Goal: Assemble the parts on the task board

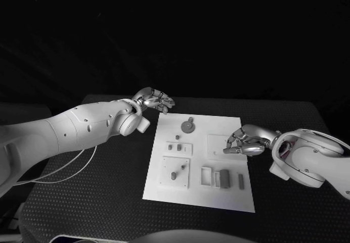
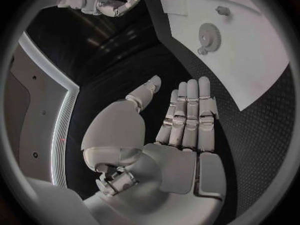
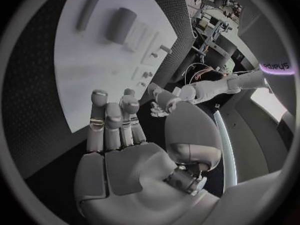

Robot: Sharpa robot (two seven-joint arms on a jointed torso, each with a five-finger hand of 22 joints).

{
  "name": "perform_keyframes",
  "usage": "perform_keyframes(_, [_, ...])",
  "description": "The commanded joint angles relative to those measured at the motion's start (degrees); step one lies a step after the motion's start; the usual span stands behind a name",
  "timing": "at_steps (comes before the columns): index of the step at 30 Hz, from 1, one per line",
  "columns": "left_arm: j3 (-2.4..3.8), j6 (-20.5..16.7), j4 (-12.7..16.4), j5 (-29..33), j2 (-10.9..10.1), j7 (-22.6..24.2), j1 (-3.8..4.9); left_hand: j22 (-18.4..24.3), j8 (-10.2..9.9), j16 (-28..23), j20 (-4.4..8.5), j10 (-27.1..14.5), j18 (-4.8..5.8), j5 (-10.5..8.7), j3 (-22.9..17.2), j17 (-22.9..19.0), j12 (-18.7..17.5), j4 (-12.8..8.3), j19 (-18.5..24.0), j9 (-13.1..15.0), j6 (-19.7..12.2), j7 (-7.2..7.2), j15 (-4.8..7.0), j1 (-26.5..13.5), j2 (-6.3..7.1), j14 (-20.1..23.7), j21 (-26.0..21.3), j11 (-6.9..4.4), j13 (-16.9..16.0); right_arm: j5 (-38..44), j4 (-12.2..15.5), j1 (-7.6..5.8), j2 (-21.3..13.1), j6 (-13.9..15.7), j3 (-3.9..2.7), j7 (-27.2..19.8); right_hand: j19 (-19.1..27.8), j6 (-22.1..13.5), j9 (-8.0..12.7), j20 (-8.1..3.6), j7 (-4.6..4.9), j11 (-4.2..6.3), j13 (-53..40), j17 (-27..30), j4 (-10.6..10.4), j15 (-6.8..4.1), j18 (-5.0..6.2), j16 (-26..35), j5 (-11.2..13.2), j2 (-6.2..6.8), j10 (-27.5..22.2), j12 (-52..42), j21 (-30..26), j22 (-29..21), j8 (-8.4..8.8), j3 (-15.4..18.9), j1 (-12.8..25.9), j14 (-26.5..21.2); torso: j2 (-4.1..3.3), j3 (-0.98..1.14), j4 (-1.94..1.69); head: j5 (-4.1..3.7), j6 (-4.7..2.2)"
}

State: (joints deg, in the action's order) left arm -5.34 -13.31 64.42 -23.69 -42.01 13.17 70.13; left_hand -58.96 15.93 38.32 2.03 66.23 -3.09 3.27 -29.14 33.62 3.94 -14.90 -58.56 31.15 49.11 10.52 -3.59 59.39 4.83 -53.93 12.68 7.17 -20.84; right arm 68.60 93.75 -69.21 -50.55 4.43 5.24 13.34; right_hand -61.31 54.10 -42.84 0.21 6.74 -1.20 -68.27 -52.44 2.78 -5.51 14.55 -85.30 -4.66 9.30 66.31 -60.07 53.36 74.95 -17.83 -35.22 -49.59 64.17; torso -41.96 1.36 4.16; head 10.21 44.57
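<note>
The task board (image 1: 219,132) lay in the centre of the frame on the black desk (image 1: 109,192), with small grey parts on it: a gear (image 1: 188,125) near its upper end and blocks (image 1: 223,177) lower down. The left hand (image 1: 154,99) hovered just past the board's upper left corner, fingers extended and apart, holding nothing. The right hand (image 1: 247,141) hung over the board's right edge, fingers half curled, also empty. To do the step well, I think one hand should come down straight over a single part and pinch it by its sides. The word "sharpa" (image 3: 275,65) was readable on the robot's body.
</note>
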Motion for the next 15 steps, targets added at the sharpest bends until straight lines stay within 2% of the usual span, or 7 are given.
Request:
perform_keyframes(1, [0.04, 0.34, 0.42, 0.52, -0.13, 1.29, 0.04, -0.08, 0.32, -0.39, -0.21, -0.27, -0.95, 0.27, 0.23, 0.07, 0.06, 0.24, -0.11, -0.04, -0.24, -0.18, -0.29, -0.59, -0.07, -0.22, -0.31, -0.21, 0.04, -4.43, 0.72, 0.07, -0.54, -6.12, 0.41, 8.42, -0.63, 1.42, -0.54, -0.80, -0.78, 1.51, 0.28, -0.11, -2.48, -0.69, 0.45, -0.94, 0.12, 0.61, -7.59, -1.30, 0.71, 1.23, -0.17, -0.39, 2.52, 0.55, 0.65, 0.14, 0.51, -0.17, 0.06])
perform_keyframes(6, [0.01, 0.66, 0.63, 0.52, -0.36, 1.04, 0.04, -0.09, 0.34, -0.41, -0.21, -0.26, -0.95, 0.27, 0.27, 0.10, 0.06, 0.27, -0.11, -0.05, -0.24, -0.19, -0.29, -0.66, -0.07, -0.23, -0.32, -0.21, 0.04, -5.17, 2.69, 0.66, -1.45, -9.27, 1.21, 12.71, -1.51, 3.25, -1.56, -1.77, -1.58, 2.23, 0.76, -0.49, -4.31, -1.39, 0.45, -2.12, 0.19, 1.12, -6.63, -2.97, 1.73, 1.18, -0.65, -0.33, 5.54, 1.79, 1.20, 0.20, 0.40, -0.46, 0.38])
perform_keyframes(8, [0.01, 0.66, 0.65, 0.52, -0.39, 1.07, 0.04, -0.09, 0.34, -0.42, -0.21, -0.26, -0.95, 0.27, 0.29, 0.12, 0.06, 0.28, -0.10, -0.05, -0.24, -0.19, -0.29, -0.68, -0.07, -0.23, -0.32, -0.22, 0.04, -5.17, 2.90, 1.08, -1.67, -10.18, 1.81, 13.62, -1.65, 3.62, -1.95, -2.01, -1.77, 2.40, 0.95, -1.47, -4.97, -1.55, 0.45, -2.44, 0.17, 1.43, -6.51, -3.33, 1.94, 1.16, -0.75, -0.36, 6.66, 2.57, 1.39, 0.18, 0.33, -0.68, 0.60])
perform_keyframes(10, [0.00, 0.62, 0.76, 0.52, -0.57, 1.06, 0.04, -0.09, 0.34, -0.44, -0.21, -0.26, -0.95, 0.27, 0.30, 0.13, 0.07, 0.29, -0.10, -0.05, -0.23, -0.19, -0.30, -0.71, -0.07, -0.22, -0.33, -0.22, 0.04, -5.17, 2.51, 1.35, -1.53, -10.08, 2.28, 13.97, -1.71, 3.73, -2.19, -2.18, -1.85, 2.48, 1.08, -2.02, -5.29, -1.64, 0.45, -2.63, 0.17, 1.55, -6.47, -3.53, 2.08, 1.16, -0.73, -0.50, 7.21, 2.97, 1.51, 0.15, 0.32, -1.06, 0.62])
perform_keyframes(15, [-0.02, 0.66, 0.63, 0.52, -0.42, 1.09, 0.03, -0.09, 0.35, -0.45, -0.21, -0.25, -0.95, 0.27, 0.32, 0.15, 0.07, 0.30, -0.09, -0.06, -0.24, -0.19, -0.30, -0.74, -0.07, -0.22, -0.34, -0.22, 0.05, -4.98, 1.63, 1.82, -0.92, -9.11, 3.29, 14.18, -1.74, 3.80, -2.38, -2.30, -1.90, 2.54, 1.20, -2.55, -5.49, -1.69, 0.45, -2.79, 0.17, 1.60, -6.45, -3.69, 2.20, 1.17, -0.69, -0.65, 7.58, 3.33, 1.84, 0.04, 0.64, -1.69, 0.71])
